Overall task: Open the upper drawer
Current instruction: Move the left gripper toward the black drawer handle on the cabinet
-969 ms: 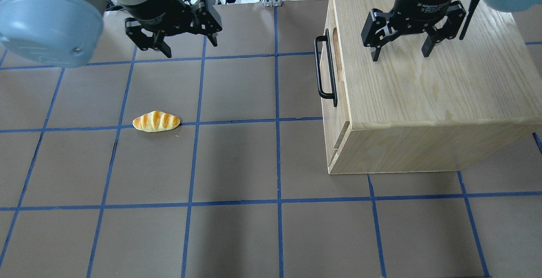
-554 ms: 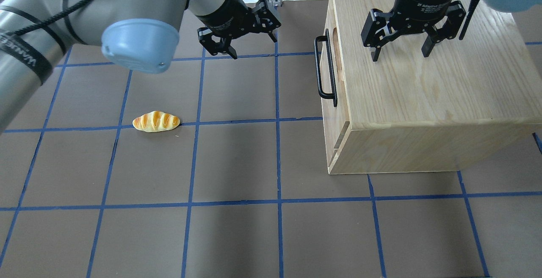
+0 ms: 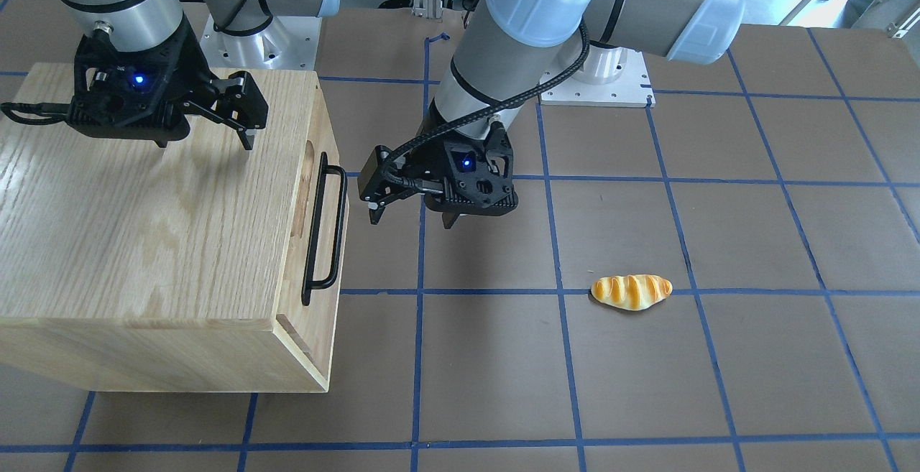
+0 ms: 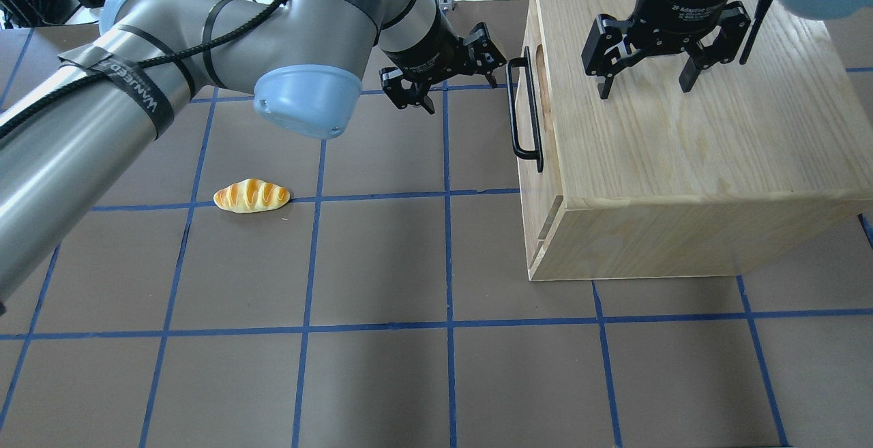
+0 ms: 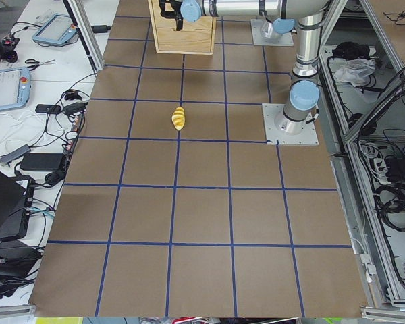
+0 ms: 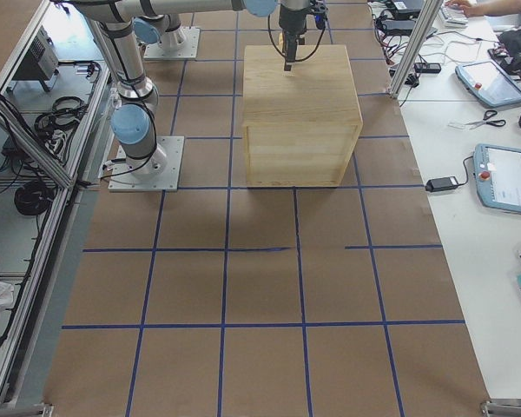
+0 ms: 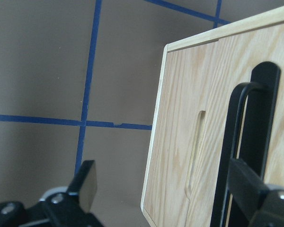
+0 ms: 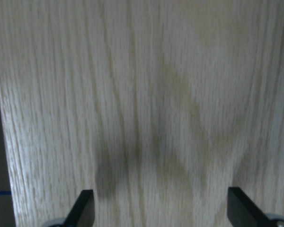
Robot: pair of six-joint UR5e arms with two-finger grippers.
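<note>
The upper drawer [image 4: 543, 127] is a pale-wood front on the left face of the oak cabinet [image 4: 682, 148], flush with the box. Its black bar handle [image 4: 524, 110] and oval slot [image 4: 541, 73] face the table's middle. My left gripper [image 4: 464, 86] is open, level with the handle's far end and just left of it, not touching. In the left wrist view the handle [image 7: 226, 156] stands in front of the drawer front [image 7: 180, 142], by my right finger [image 7: 251, 189]. My right gripper [image 4: 644, 90] is open and empty above the cabinet top.
A toy bread roll [image 4: 251, 196] lies on the brown mat left of centre, well away from the cabinet; it also shows in the front-facing view [image 3: 631, 292]. The cabinet [image 3: 144, 228] fills the table's right side. Blue tape lines grid the mat.
My left arm has swung right, from the table's far left to just beside the drawer handle, with the gripper still open. The right gripper, drawer and roll have not moved.
</note>
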